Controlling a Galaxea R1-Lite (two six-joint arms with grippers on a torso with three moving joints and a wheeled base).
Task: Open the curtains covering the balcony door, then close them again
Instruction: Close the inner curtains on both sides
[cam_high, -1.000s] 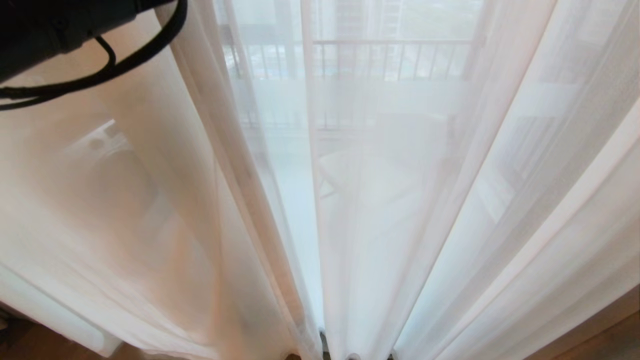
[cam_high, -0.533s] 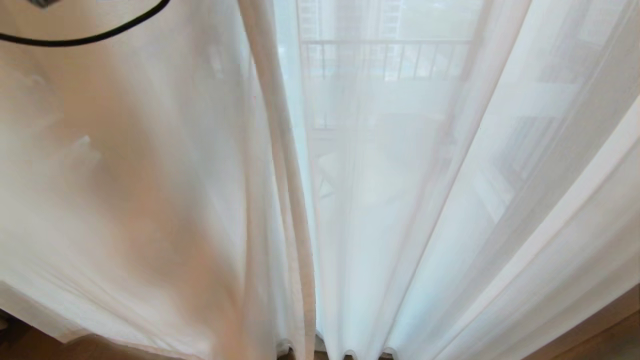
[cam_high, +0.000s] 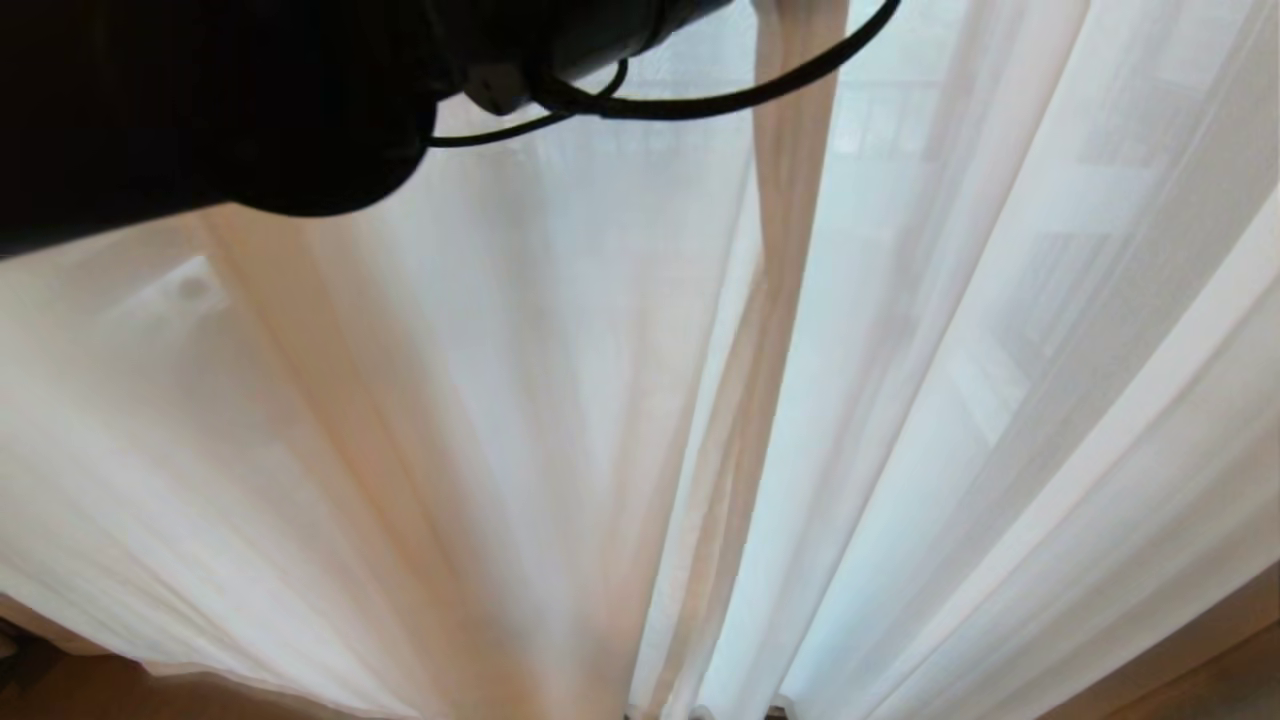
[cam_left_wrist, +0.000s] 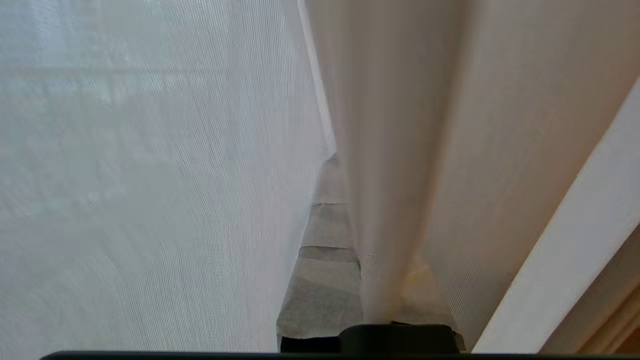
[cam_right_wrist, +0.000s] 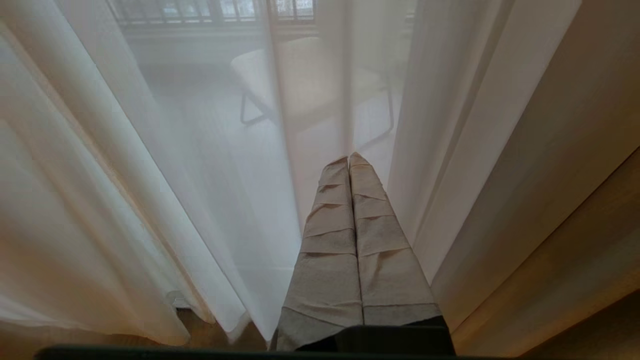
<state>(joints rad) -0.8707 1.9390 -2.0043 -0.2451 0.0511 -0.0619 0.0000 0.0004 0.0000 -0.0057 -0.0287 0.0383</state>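
Thin white sheer curtains (cam_high: 520, 400) fill the head view. The left panel's leading edge (cam_high: 775, 300) is a taut beige fold just right of centre, against the right panel (cam_high: 1000, 400). My left arm (cam_high: 250, 100) crosses the top of that view, its gripper above the picture. In the left wrist view the left gripper (cam_left_wrist: 336, 165) is shut on that sheer fold (cam_left_wrist: 385, 200), which covers one taped finger; the other finger (cam_left_wrist: 320, 285) shows. My right gripper (cam_right_wrist: 350, 159) is shut on nothing, low before the sheers (cam_right_wrist: 200, 175). The balcony door is hidden behind the sheers.
Through the sheer a pale chair (cam_right_wrist: 300, 80) and a balcony railing (cam_right_wrist: 210, 10) show faintly. Wooden floor (cam_high: 1210, 660) lies under the curtain hems at the lower right. A heavier beige drape (cam_right_wrist: 550, 150) hangs beside the right gripper.
My left arm has swung right across the top of the head view. The left sheer's edge has travelled with it from left of centre to right of centre, covering the brighter strip.
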